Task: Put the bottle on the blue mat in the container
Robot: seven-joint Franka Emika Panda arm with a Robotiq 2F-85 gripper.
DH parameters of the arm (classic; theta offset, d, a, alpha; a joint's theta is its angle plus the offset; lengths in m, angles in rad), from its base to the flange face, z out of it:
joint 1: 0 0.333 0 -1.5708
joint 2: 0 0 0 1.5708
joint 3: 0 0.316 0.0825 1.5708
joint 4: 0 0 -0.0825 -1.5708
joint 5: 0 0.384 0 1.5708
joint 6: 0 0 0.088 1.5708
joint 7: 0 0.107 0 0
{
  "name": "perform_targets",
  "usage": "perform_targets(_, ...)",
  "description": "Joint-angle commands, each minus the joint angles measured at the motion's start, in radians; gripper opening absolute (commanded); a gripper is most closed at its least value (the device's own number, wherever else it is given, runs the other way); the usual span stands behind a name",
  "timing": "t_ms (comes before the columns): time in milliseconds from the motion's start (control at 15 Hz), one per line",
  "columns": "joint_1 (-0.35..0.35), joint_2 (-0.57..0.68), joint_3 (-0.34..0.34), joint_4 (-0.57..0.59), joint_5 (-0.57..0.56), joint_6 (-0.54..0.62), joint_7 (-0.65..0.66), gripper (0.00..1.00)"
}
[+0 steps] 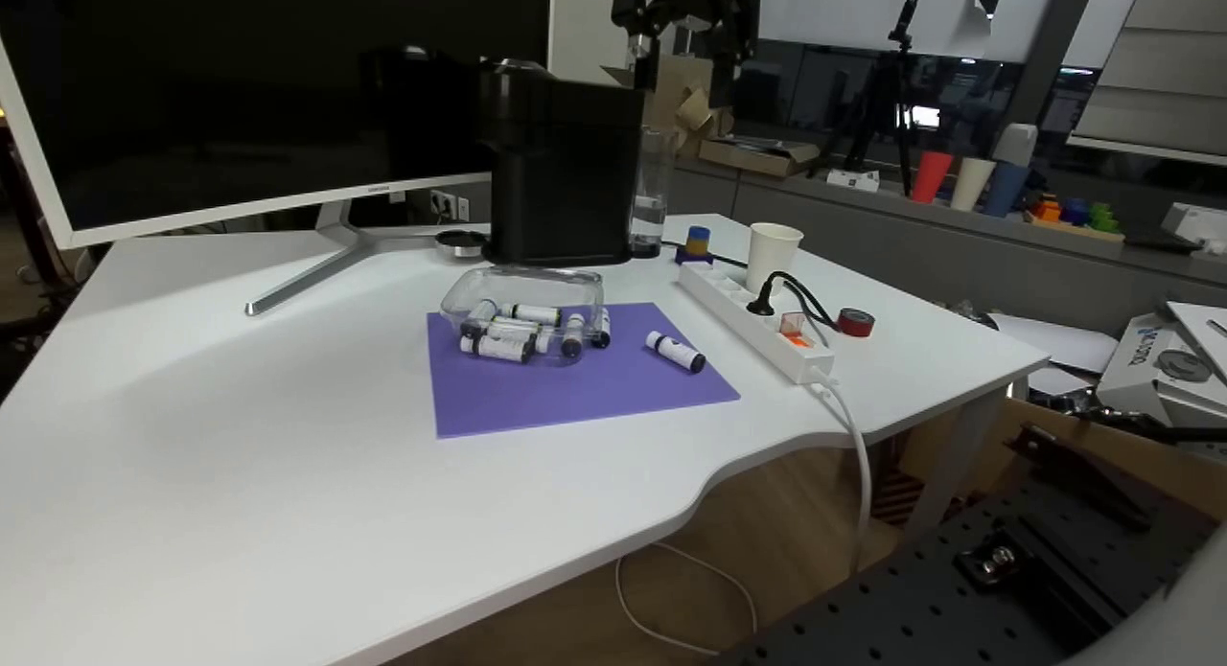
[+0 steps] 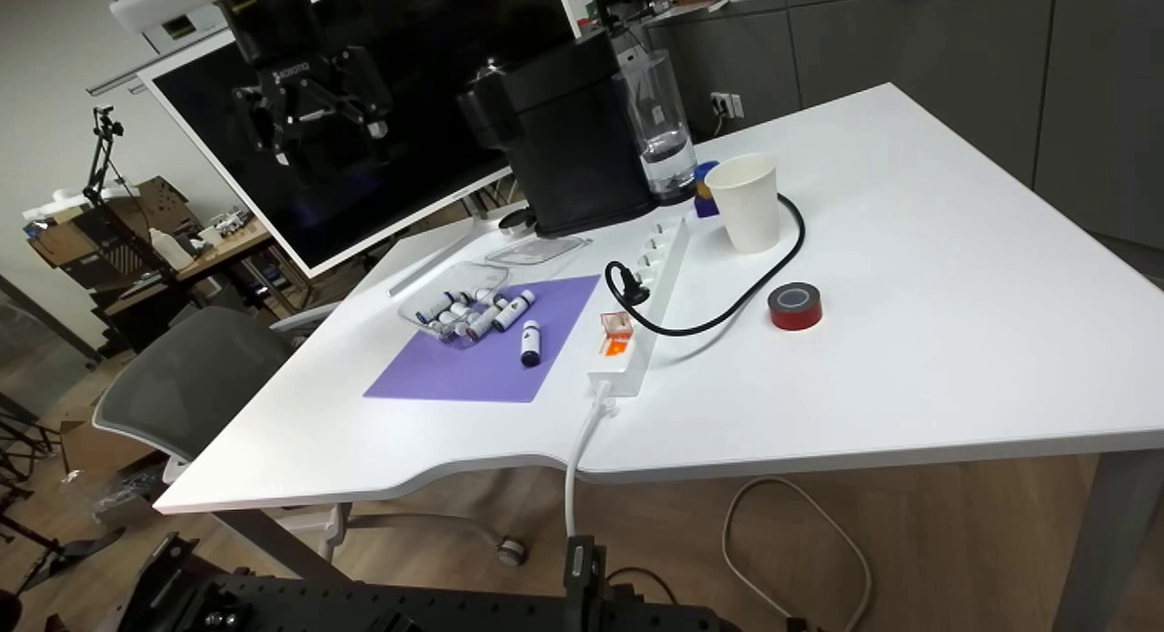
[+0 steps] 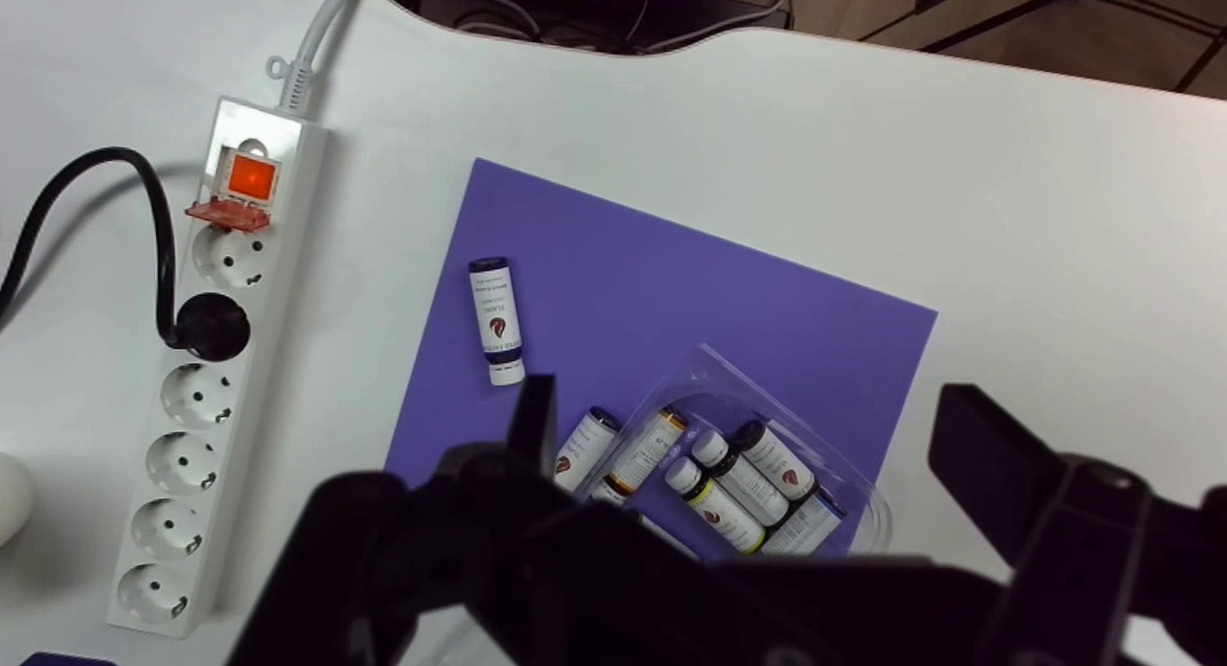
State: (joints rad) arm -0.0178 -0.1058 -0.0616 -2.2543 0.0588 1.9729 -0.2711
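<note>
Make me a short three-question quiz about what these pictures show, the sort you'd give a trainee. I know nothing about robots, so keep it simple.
1. Multiple choice: what colour is the mat under the bottle nearest the power strip?
A. green
B. purple
C. red

2. True or false: that bottle lies outside the clear container.

3. Fill the gap with "open" or "shut": the gripper, the part that grasps things, is ____.

Key: 1, B; 2, true; 3, open.
</note>
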Motion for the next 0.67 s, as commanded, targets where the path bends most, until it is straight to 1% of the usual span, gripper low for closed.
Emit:
perform_targets(0, 0.002, -0.008, 0.019, -0.026, -0.048, 0.074, 0.043, 1.0)
perform_targets(400, -0.011, 0.063, 0.016, -0.122, -0.161, 0.332, 0.021, 1.0)
perform_targets(533, -0.02, 0.105, 0.008, -0.154, -0.169, 0.419, 0.018, 1.0)
perform_targets(600, -0.027, 0.131, 0.002, -0.165, -0.156, 0.467, 0.014, 1.0)
